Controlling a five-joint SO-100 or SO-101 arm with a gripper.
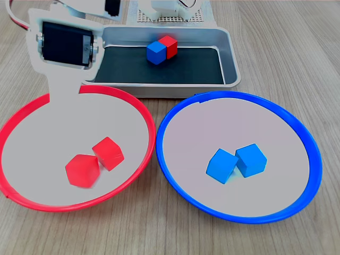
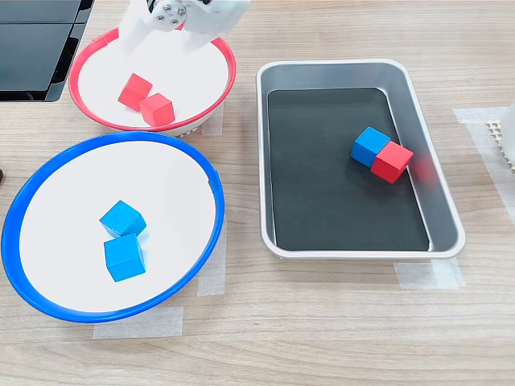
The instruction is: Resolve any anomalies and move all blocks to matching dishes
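Nearest the first exterior view's camera, on the wooden table (image 1: 297, 64): red-rimmed dish (image 1: 139, 113) toward the near left edge, blue-rimmed dish (image 1: 297, 125) toward the near right, rims almost touching.

Red dish holds two red blocks (image 1: 83, 170) (image 1: 108, 153), touching, near its middle. The nearer one looks smeared in the first exterior view, edges hard to make out. Blue dish holds two blue blocks (image 1: 222, 166) (image 1: 251, 160), also touching at a corner.

Behind both dishes: grey metal tray (image 1: 231, 58) with a dark liner. One blue block (image 1: 156, 52) and one red block (image 1: 169, 47) sit face to face toward the tray's far edge (in the second exterior view the pair lies near the tray's right wall).

Gripper (image 2: 166, 36): in the second exterior view it hangs over the far rim of the red dish, two pale fingers (image 2: 133, 29) spread apart with nothing between them; its upper part is cut off by the top of the picture. In the first exterior view only a broad white finger and a black motor housing show, covering part of the red dish's far rim and the tray's left end.

A black slab (image 2: 36, 48) is cut off at the second exterior view's top left corner. Clear tape strips (image 2: 138, 325) lie beside the dishes and the tray's near edge.

No readable writing or labels.
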